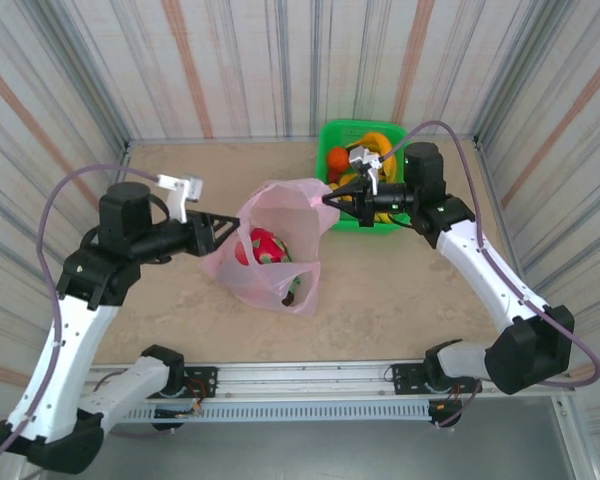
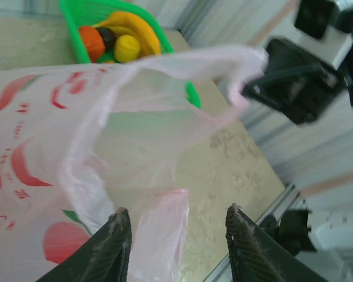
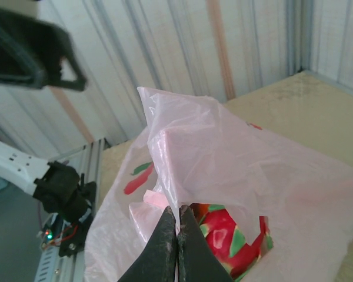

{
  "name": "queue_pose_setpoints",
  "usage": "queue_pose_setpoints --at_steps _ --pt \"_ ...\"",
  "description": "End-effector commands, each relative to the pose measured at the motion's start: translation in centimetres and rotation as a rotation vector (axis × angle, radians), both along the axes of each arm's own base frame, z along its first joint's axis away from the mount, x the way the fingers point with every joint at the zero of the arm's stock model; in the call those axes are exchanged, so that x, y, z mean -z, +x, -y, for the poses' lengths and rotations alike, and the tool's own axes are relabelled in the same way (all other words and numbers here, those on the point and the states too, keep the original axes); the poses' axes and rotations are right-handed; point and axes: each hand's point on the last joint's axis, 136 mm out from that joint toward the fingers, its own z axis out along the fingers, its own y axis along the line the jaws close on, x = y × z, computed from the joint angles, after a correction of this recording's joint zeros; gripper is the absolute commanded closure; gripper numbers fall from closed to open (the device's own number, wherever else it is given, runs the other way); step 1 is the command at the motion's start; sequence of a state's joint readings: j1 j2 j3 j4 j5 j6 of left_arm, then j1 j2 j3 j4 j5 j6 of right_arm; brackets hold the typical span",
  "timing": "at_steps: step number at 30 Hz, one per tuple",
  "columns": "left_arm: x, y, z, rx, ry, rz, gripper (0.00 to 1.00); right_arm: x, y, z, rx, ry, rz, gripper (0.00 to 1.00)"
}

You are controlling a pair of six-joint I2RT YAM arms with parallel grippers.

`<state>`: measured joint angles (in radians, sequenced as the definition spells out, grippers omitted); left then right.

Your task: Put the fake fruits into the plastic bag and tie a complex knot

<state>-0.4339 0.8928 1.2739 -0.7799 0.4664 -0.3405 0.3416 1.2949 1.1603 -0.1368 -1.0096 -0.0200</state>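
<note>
"Seen from above, where's the bag (image 1: 277, 262)?"
"It's on the table (image 1: 380, 290), mouth up, with a red fruit (image 1: 263, 247) inside and the basket (image 1: 332, 135) behind. The left gripper (image 1: 223, 233) is at its left rim, the right gripper (image 1: 330, 198) at its right."
"And the left wrist?"
"Jaws apart, with a film flap between them, perhaps brushing one finger."
"The right wrist?"
"Jaws together, pinching the bag's rim above the fruit."

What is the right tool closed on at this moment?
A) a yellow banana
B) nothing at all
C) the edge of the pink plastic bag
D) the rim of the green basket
C: in the right wrist view, the right tool has its fingers pressed together on a fold of the plastic bag; the bananas lie in the green basket.
</note>
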Motion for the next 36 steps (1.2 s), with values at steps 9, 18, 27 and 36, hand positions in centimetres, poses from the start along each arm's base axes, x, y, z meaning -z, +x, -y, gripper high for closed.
queue_pose_setpoints --at_steps 9,18,27,36 --pt "4.8 -2.7 8.3 0.119 0.490 0.184 0.42 1.4 3.2 2.1 0.134 0.022 -0.125 1.00" --pt "9.9 -2.4 13.3 0.097 0.714 0.114 0.30 2.5 4.2 2.9 0.169 0.022 -0.166 1.00" --pt "14.1 -1.0 15.1 0.006 0.864 0.011 0.19 3.1 4.1 2.9 0.165 0.018 -0.167 1.00" --pt "16.9 0.7 15.8 -0.055 1.030 0.006 0.13 3.1 3.8 3.0 0.168 0.015 -0.160 1.00"
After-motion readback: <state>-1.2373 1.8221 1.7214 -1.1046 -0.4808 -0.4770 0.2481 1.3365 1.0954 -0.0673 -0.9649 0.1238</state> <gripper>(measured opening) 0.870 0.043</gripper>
